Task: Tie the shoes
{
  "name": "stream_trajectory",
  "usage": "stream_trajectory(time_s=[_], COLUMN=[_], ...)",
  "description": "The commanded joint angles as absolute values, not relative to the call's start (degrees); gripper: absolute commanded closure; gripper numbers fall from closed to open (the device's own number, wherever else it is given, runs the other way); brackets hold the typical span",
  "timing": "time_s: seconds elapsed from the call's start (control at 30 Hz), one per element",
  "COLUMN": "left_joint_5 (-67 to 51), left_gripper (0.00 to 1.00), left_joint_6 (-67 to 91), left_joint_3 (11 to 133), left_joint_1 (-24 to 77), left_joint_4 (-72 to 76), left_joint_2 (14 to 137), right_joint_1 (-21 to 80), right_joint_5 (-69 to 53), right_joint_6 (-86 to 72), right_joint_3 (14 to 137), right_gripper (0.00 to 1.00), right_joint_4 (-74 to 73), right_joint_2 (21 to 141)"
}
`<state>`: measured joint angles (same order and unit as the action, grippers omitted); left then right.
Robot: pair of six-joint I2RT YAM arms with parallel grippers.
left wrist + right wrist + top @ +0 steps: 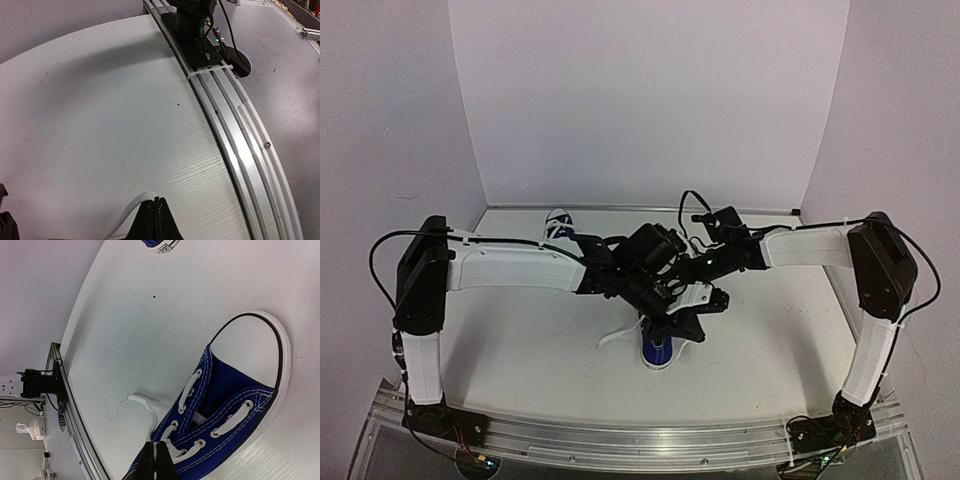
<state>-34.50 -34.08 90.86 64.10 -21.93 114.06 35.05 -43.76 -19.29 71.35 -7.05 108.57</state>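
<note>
One blue shoe (pixel 230 410) with white laces and a white sole lies on the table, its open top towards the right wrist camera. In the top view this shoe (pixel 657 352) sits under both wrists, which meet over the table's middle. My right gripper (pixel 157 444) is shut on a white lace at the top eyelets. The lace's loose end (pixel 137 400) trails onto the table. My left gripper (pixel 156 199) is shut on another white lace (pixel 127 210), held above the table. The second shoe (pixel 558 224) stands at the back left, apart from both grippers.
The aluminium rail (pixel 235 130) along the table's near edge carries the right arm's base (pixel 195 30). White walls close in the table at the back and on both sides. A strip of lace (pixel 615 338) lies left of the near shoe.
</note>
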Motion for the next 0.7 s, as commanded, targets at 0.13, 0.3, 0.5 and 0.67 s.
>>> stream_trajectory(time_s=[0.13, 0.3, 0.5, 0.67], left_joint_5=[-31.07, -26.59, -21.88, -19.11], left_gripper=[0.87, 0.55, 0.38, 0.39], left_joint_6=[-41.66, -38.49, -29.79, -17.77], left_joint_3=[95.78, 91.23, 75.36, 60.11], left_joint_1=[64.25, 64.23, 61.7, 54.24], left_joint_4=[-19.64, -13.95, -1.18, 9.61], left_joint_2=[121.01, 118.03, 104.19, 93.22], right_joint_1=[34.91, 34.92, 35.18, 36.84], right_joint_5=[-44.89, -45.46, -46.15, -46.26], right_joint_6=[-18.19, -18.54, -19.07, -19.99], right_joint_3=[73.54, 73.93, 73.95, 74.42], right_gripper=[1.0, 1.0, 1.0, 1.0], right_joint_4=[-6.24, -6.16, -5.83, -4.73], right_joint_2=[107.57, 107.75, 107.78, 107.79])
